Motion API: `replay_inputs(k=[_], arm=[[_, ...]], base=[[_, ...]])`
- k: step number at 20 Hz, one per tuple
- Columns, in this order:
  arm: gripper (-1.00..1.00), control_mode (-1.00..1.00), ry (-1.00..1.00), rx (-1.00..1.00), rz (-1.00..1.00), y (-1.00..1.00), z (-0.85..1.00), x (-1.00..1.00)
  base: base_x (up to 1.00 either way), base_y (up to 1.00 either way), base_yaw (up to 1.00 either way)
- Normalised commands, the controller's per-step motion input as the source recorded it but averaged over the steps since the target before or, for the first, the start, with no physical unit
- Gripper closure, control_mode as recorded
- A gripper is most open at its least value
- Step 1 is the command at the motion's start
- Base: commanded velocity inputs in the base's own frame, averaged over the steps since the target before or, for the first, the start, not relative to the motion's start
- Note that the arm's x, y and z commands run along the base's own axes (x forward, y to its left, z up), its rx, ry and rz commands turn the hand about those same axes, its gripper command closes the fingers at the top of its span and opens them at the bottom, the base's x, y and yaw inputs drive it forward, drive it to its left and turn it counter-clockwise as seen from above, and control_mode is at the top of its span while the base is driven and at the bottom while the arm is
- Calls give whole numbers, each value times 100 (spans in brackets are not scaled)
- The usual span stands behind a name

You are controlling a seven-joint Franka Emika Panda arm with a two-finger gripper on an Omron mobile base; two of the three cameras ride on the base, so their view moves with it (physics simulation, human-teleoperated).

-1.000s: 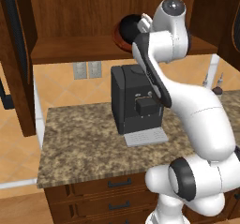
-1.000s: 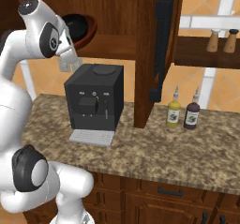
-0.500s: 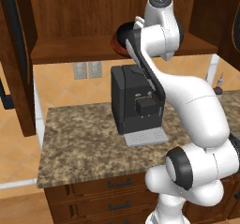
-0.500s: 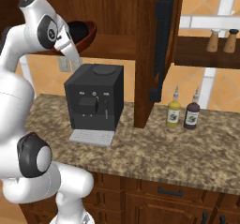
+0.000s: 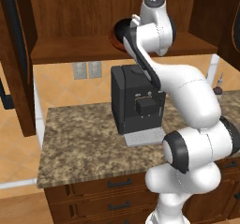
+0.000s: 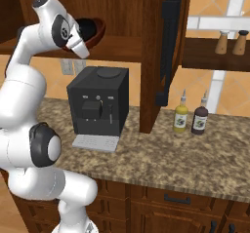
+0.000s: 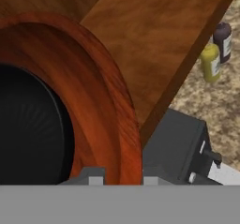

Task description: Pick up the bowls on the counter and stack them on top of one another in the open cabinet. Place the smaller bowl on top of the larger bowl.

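A: Located the bowls yet?

B: Both held in the gripper at the shelf board of the open cabinet [image 6: 122,47]. Larger bowl [image 6: 97,29] reddish-brown, tilted toward the camera in the right base view, with the smaller bowl [image 6: 87,28] glossy black inside it. Seen from the left base too: larger bowl [image 5: 115,36] peeking out at nine o'clock of the arm's upper joint, smaller bowl [image 5: 121,28] dark within it.

A: And from the hand?

B: Larger bowl [image 7: 105,106] sweeping from ten o'clock down to six, rim very close to the finger tips. Smaller bowl [image 7: 30,129] sitting at eight o'clock, nested against the brown wall. Shelf wood running off toward one o'clock.

A: Gripper?

B: Gripper [image 7: 119,180] right at the brown rim, tips straddling it at six o'clock. Jaws narrowly apart; clamped on that rim. Wrist [image 6: 75,41] just beside the bowls in the right base view.

A: Below the shelf?

B: Counter [image 6: 161,159] speckled granite, black coffee machine [image 6: 97,105] standing on it under the bowls. Yellow bottle [image 6: 180,116] and dark bottle [image 6: 199,120] side by side at three o'clock of the machine, well apart from it.
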Motion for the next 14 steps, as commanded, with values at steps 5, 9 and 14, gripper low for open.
replay_inputs(k=[5,9,14], arm=[[100,-100,0,0,0,0,-4,48],[100,-100,0,0,0,0,-7,16],[100,-100,0,0,0,0,-9,0]], base=[[0,0,0],[0,0,0],[0,0,0]])
